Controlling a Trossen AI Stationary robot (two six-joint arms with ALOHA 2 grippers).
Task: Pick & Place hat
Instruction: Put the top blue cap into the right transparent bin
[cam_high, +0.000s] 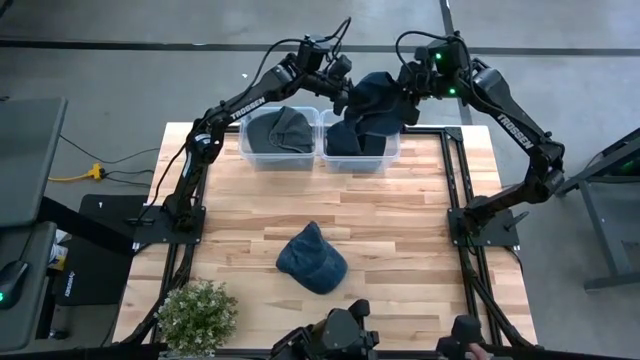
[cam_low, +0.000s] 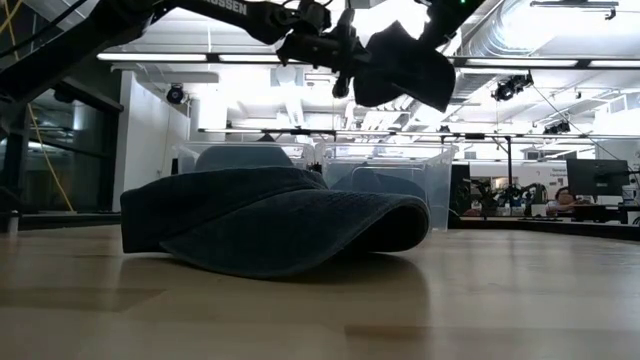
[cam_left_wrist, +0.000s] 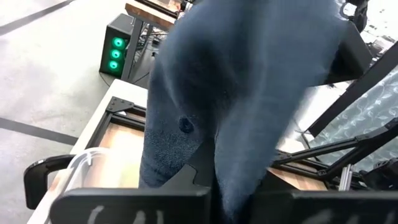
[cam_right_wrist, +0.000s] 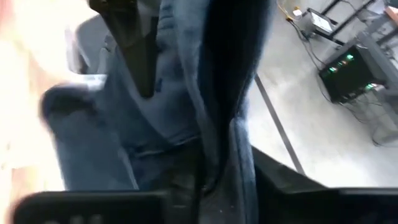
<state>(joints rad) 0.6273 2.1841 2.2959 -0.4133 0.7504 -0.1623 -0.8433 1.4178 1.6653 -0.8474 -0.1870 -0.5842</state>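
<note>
Both arms reach to the far edge of the table (cam_high: 400, 220), where two clear bins sit side by side. A dark blue hat (cam_high: 378, 100) hangs in the air between the two claws, above the right bin (cam_high: 361, 146), which already holds dark blue cloth. The left claw (cam_high: 343, 97) meets the hat from the left bin's side and the right claw (cam_high: 408, 97) meets it from the other side; both touch the fabric, and each wrist view shows the cloth draped right over that arm's own fingers, and the left claw is shut on the hat, but I cannot tell from any view how far the right one is closed or whether it truly grips. The left bin (cam_high: 279, 138) holds a grey-green hat (cam_high: 283, 126). A second blue hat (cam_high: 311, 258) lies flat on the wood near the middle of the near edge, well apart from the bins and from both claws. A small potted plant (cam_high: 197, 315) stands at the near left corner. In the low view the raised hat (cam_low: 405, 66) hangs well above the hat on the table (cam_low: 275, 220)
</note>
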